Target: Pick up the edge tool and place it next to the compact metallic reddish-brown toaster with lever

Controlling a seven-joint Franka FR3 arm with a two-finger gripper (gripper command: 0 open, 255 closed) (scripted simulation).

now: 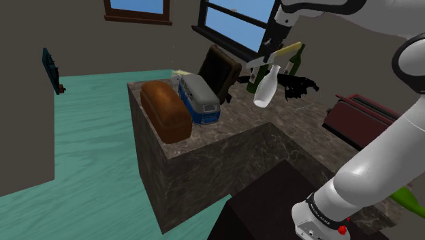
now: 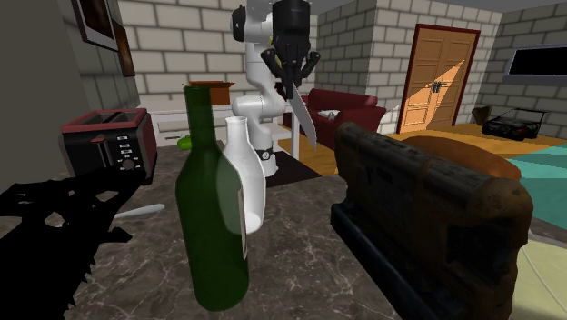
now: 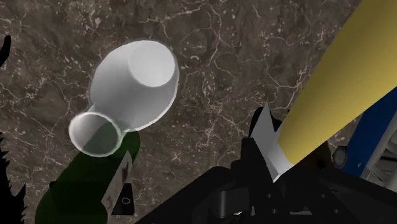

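Observation:
My black gripper (image 1: pixel 268 60) hangs high over the marbled counter (image 1: pixel 225 136), shut on a knife (image 1: pixel 287 50) with a pale yellow handle. In the second exterior view the knife (image 2: pixel 304 118) hangs point-down from the gripper (image 2: pixel 292 75). In the wrist view the yellow handle (image 3: pixel 337 95) slants away from the gripper (image 3: pixel 270 162), which clasps its grey end. The dark red toaster (image 1: pixel 355 114) stands on the counter near my stand, with its lever and buttons facing the second exterior camera (image 2: pixel 109 141). It is well apart from the gripper.
Under the gripper stand a white bottle (image 1: pixel 267 85) and a green bottle (image 2: pixel 213 209), with a black object (image 1: pixel 297 85) beside them. A brown bread loaf (image 1: pixel 167 109), a blue-and-white bus (image 1: pixel 199 100) and a dark toaster (image 2: pixel 418 200) fill the far end.

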